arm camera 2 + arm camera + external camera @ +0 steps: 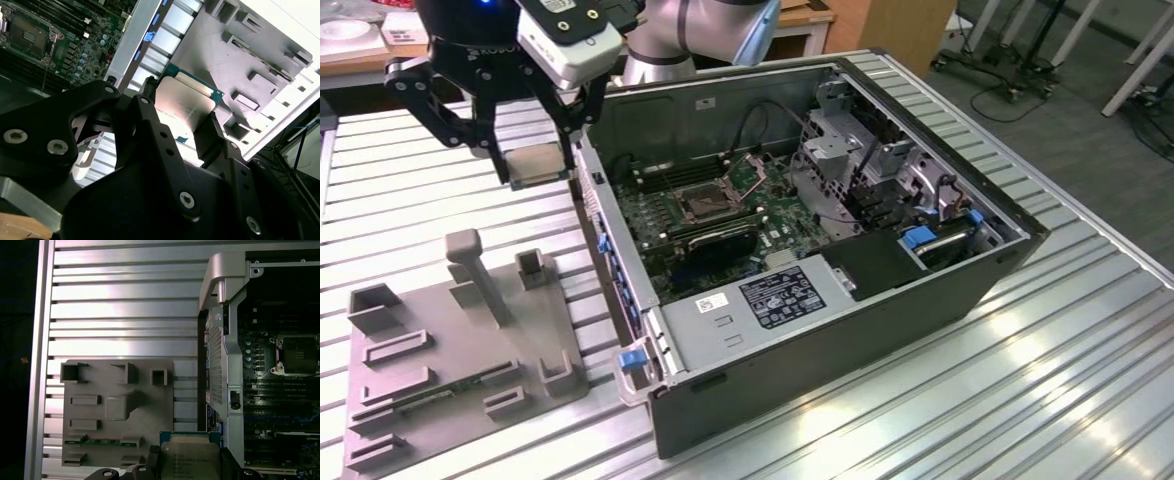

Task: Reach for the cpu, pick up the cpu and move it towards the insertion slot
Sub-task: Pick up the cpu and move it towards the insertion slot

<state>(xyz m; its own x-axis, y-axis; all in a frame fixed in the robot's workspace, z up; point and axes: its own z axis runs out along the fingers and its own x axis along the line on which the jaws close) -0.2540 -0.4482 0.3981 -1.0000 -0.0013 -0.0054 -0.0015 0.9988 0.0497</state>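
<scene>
Exterior view: gripper raised above the bench, just outside the case wall on the exterior view's left, fingers pinching the cpu by two opposite edges. Cpu clear of the bench and of the grey fixture plate, which lies nearer the camera and lower in that view. Slot inside the open case, on the green motherboard, to the exterior view's right of the held chip and below its level. Between cpu and slot: only the case wall and a short stretch of board.

Second wrist view: cpu clamped between the black fingers, silvery top turned toward the lens, green edge showing along one side; slot well apart from it, across the pale case wall. First wrist view: cpu at the gripper end, fixture plate beside it, slot beyond the metal wall, square frame plainly open and dark inside.

Judged from this: pick-up done, chip held flat, carry toward the slot under way but wall not yet crossed. Slot square, so no long axis to match; only edge alignment to mind.
</scene>
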